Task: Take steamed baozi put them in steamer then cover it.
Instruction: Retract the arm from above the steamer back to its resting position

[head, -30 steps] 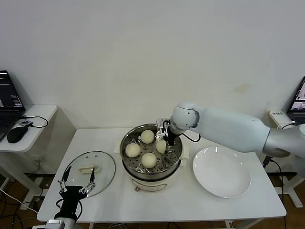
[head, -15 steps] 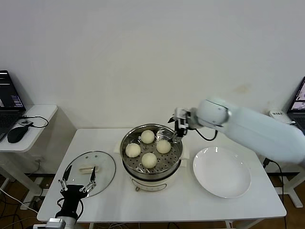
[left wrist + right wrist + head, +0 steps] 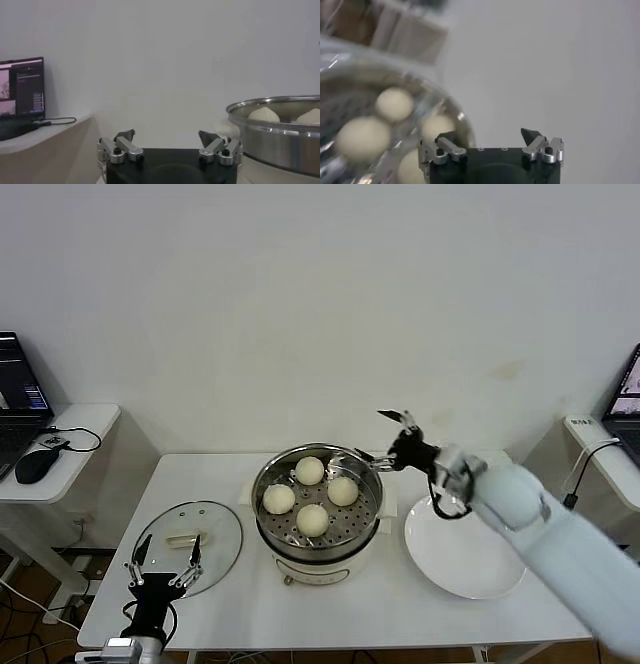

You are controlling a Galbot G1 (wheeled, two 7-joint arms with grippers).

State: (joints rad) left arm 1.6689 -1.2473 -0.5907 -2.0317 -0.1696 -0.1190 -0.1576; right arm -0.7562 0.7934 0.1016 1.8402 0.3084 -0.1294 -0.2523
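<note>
The steamer (image 3: 266, 514) stands mid-table on its cream base, uncovered, with several steamed baozi (image 3: 313, 519) on its perforated tray. My right gripper (image 3: 379, 436) hovers just past the pot's right rim, open and empty. In the right wrist view, the right gripper (image 3: 489, 134) has the baozi (image 3: 394, 103) off to one side. The cover (image 3: 218, 524), a glass lid with a cream handle, lies flat on the table left of the pot. My left gripper (image 3: 163, 560) waits open at the lid's near edge. The left wrist view shows the left gripper (image 3: 170, 134) empty, with the steamer (image 3: 280, 137) beyond.
A bare white plate (image 3: 465, 559) lies right of the steamer, under my right forearm. A side table (image 3: 70, 429) at far left carries a laptop (image 3: 20, 389) and a mouse (image 3: 35, 465). The wall stands close behind the table.
My right gripper has drawn up and to the right out of the steamer, leaving a baozi on the tray. The left arm has hardly moved.
</note>
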